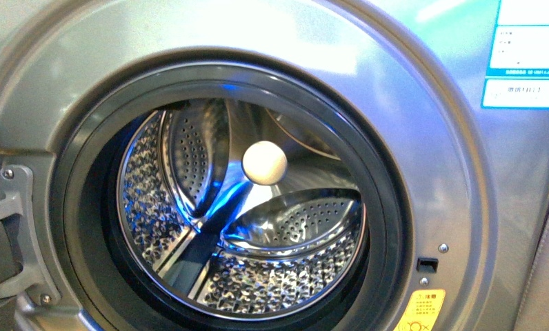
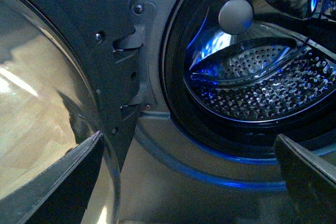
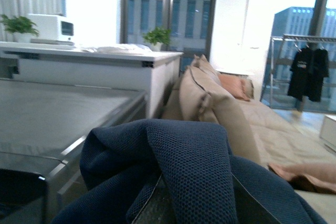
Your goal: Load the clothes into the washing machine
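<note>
Clothes point(image 3: 184, 156) of dark navy, waffle-knit fabric: where are they?

Bunched close to the right wrist camera, heaped over the right claw point(image 3: 195, 205). Two grey finger slivers point(image 3: 151, 205) show among the folds with cloth pressed between them, so that claw pinches the clothes. Behind the bundle lies a beige cushioned sofa point(image 3: 220, 108).

And the large silver-grey front-loading washing machine point(image 1: 423, 138)?

It fills the front view. Its round mouth, ringed by a dark rubber gasket point(image 1: 85, 207), stands uncovered, showing the shiny perforated steel drum point(image 1: 272, 283) and a round white hub point(image 1: 264, 163) at the back. Blue-white labels point(image 1: 527, 48) sit at the upper right corner.

What about the left claw point(image 2: 188, 136)?

Its two dark fingers point(image 2: 63, 182) are spread wide apart, facing the lower rim of the mouth. The glass porthole door point(image 2: 42, 103) hangs swung open beside it.
</note>
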